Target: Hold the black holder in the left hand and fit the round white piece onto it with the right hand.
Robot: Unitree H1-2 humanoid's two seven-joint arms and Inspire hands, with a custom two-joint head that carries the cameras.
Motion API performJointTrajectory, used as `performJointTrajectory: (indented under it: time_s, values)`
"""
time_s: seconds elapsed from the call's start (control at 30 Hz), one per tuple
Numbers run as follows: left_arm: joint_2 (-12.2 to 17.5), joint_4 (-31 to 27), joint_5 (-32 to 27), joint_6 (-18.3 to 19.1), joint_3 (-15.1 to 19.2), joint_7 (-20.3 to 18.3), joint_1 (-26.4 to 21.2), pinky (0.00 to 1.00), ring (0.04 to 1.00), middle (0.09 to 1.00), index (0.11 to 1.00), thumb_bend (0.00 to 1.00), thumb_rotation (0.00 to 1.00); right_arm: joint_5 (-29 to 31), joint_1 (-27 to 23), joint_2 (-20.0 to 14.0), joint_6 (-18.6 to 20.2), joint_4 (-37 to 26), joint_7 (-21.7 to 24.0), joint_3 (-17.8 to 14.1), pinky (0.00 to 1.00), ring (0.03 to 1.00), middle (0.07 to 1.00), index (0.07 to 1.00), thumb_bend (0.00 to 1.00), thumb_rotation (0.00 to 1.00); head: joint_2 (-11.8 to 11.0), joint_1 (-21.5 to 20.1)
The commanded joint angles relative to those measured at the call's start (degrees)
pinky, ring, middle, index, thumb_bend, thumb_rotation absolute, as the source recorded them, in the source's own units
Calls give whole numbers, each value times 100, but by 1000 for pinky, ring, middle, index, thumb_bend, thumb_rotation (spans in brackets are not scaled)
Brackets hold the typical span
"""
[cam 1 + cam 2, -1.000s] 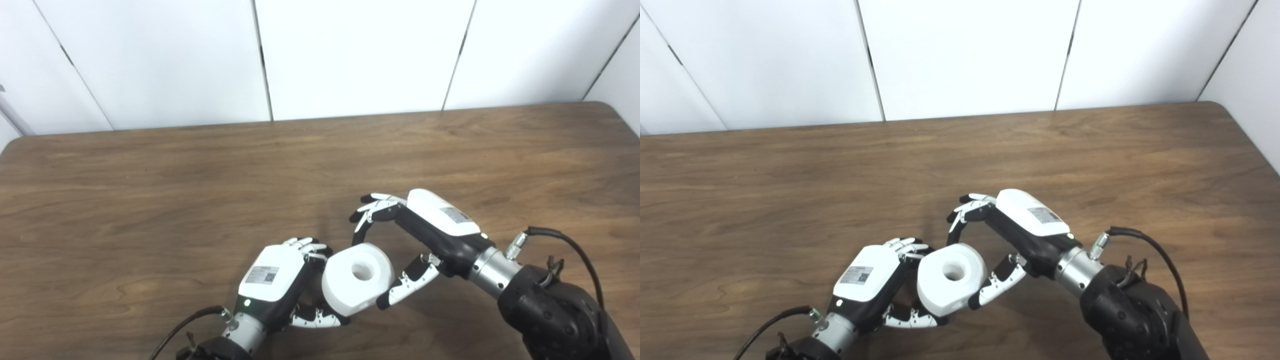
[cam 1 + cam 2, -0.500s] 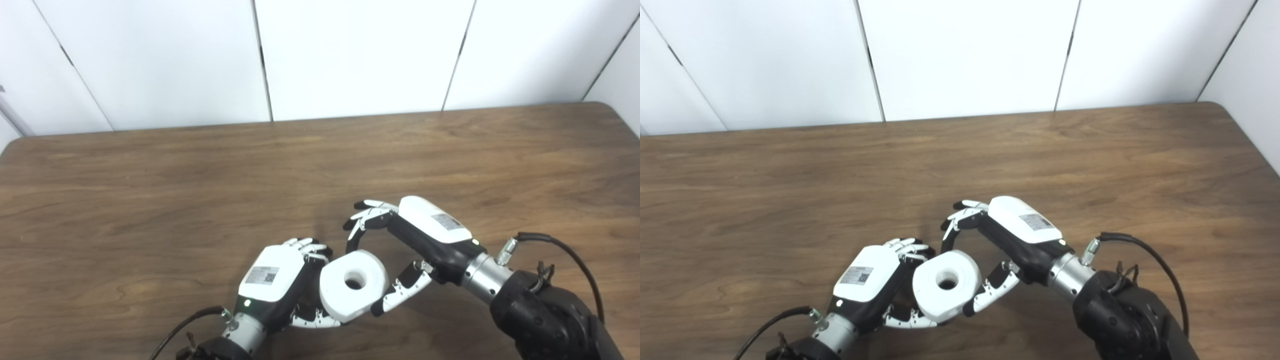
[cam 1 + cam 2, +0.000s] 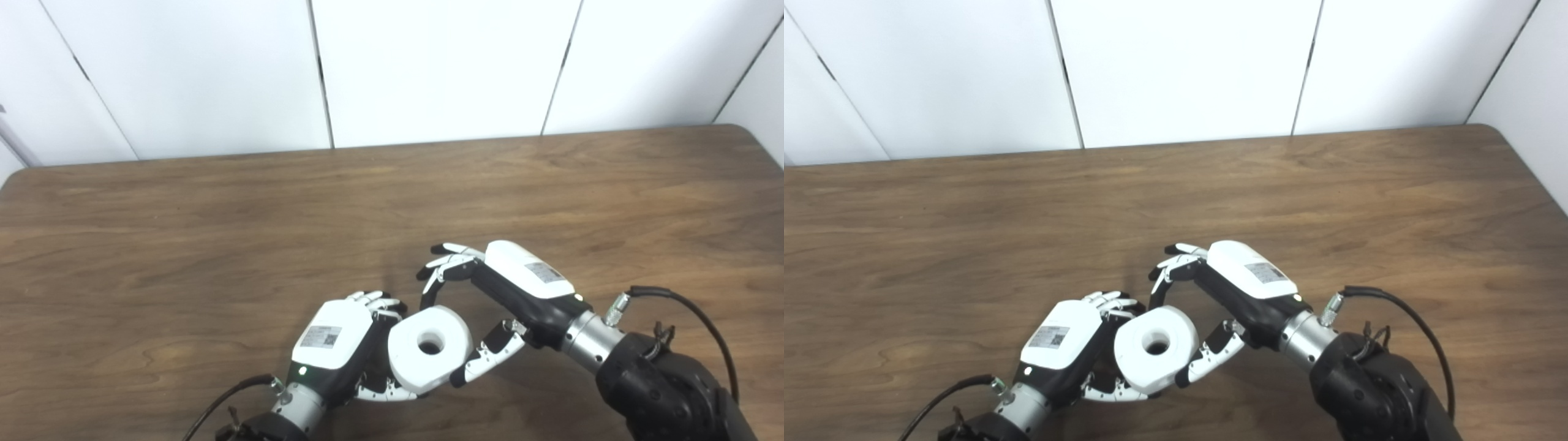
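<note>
Left robot hand sits low over the desk, its fingers curled around something dark on its inner side; the black holder itself is hidden behind the round white piece, so whether this hand grips it cannot be told. Right robot hand is closed on the round white piece: its thumb presses the piece's right side and its curved fingers reach over the far edge. The piece lies between the two hands, touching the left hand's inner side, with its flat face and central hole tilted up toward the cameras.

In the left eye view a thin strip of wall fitting shows at the far left edge, and the desk's rounded far-left corner is in the picture. The right eye view cuts that corner off but shows more of the side wall past the desk's far-right corner. In the right eye view the dark interior of the hole reads more clearly, and the left hand's lower fingers appear under the piece's near edge. Both forearms trail black cables.
</note>
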Motion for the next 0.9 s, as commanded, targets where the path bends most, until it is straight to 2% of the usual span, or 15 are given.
performJointTrajectory:
  time_s: [0.0,0.23,0.37,0.4,0.43,0.5,0.6,0.7,0.87]
  values:
    - [116,442,90,317,-180,-772,253,872,885,813,489,519,57,-110,-59,-48,-95,-74,102,58,823,926,792,486,524,134,5,-8]
    - [114,415,86,342,-175,-807,262,878,887,817,489,518,56,-128,-98,-104,-37,-75,238,41,837,932,798,489,524,138,17,-21]
    - [127,428,77,327,-172,-799,256,876,887,816,489,518,56,-145,-153,-157,78,-82,422,66,894,956,817,491,525,146,11,-29]
    - [129,431,75,323,-170,-792,257,875,886,815,489,518,56,-162,-162,-163,105,-87,457,73,923,962,823,549,718,189,11,-34]
    - [132,430,75,324,-169,-794,258,874,886,815,489,518,56,-194,-177,-176,137,-92,512,86,941,966,827,586,838,216,10,-39]
    - [135,426,77,333,-168,-812,258,875,887,816,489,518,57,-274,-208,-204,200,-109,630,118,984,988,853,647,934,282,13,-44]
    - [137,423,89,335,-174,-824,254,878,888,817,489,518,57,-456,-286,-247,337,-178,892,172,999,999,900,722,990,358,13,-44]
    - [136,428,94,328,-175,-807,255,876,885,815,489,518,57,-522,-320,-250,363,-215,1035,160,1000,1000,926,772,1000,407,13,-44]
    - [139,427,110,329,-179,-815,254,876,885,815,489,518,57,-611,-339,-245,336,-233,1168,147,1000,1000,944,803,1000,434,13,-44]
